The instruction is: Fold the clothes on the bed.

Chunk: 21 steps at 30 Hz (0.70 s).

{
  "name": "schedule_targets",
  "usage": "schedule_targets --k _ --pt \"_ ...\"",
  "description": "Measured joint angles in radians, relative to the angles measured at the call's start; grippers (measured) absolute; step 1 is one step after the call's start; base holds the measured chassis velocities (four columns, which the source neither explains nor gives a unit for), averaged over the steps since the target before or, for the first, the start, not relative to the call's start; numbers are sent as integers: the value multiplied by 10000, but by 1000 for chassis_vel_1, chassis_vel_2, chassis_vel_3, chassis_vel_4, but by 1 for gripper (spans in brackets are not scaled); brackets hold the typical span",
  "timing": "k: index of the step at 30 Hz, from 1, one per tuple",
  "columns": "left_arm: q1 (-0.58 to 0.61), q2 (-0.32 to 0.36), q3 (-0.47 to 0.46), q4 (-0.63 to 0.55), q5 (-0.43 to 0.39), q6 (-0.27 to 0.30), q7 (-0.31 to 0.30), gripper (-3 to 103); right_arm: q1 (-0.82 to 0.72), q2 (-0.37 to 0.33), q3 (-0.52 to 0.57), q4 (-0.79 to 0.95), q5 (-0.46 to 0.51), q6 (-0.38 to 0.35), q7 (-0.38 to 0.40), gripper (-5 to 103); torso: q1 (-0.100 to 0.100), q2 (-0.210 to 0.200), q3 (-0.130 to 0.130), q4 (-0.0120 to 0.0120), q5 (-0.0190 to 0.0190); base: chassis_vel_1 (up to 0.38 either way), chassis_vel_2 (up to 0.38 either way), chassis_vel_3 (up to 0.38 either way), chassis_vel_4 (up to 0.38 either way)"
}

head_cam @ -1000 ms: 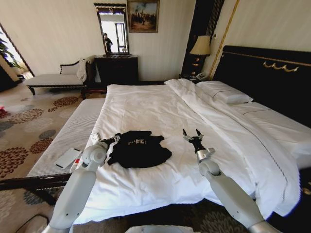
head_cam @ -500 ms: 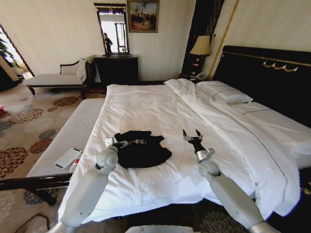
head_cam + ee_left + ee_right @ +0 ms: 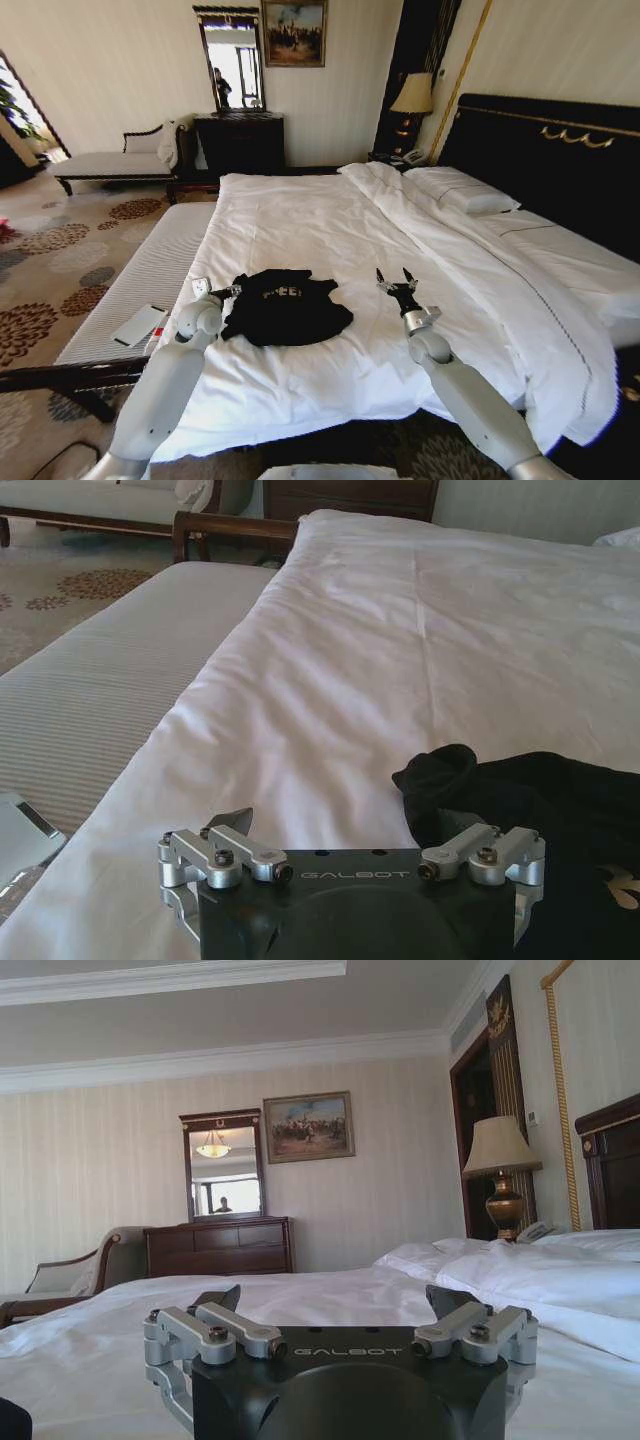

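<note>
Black T-shirt (image 3: 286, 306) crumpled on bed (image 3: 330, 215), flanked for folding: left gripper (image 3: 226, 291) at sleeve, right gripper (image 3: 397, 278) alongside, both open.

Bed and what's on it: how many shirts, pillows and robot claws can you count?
Black T-shirt: 1
White pillows: 2 seen
Grippers: 2, left gripper at the shirt's edge, right gripper beside it, both open
Total: 5, all on or over the bed

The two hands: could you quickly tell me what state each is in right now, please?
Left hand: open, empty, at the black T-shirt's left edge.
Right hand: open, empty, above the bed, right of the shirt.
</note>
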Motion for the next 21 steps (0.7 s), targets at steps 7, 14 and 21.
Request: schedule_targets --k 7,14,21 --pt "77 -61 -127 -138 -97 -29 70 100 -3 0 -30 0 -23 -1 6 100 0 0 0 -1 1 0 0 0 0" --pt "-420 -246 192 212 -318 -54 45 100 -25 10 -45 19 -78 -1 13 100 0 0 0 -3 0 0 0 0 0" --pt "-897 -408 517 624 -505 -37 -56 102 -85 -50 36 67 -136 -1 14 100 1 0 0 -3 2 0 0 0 0"
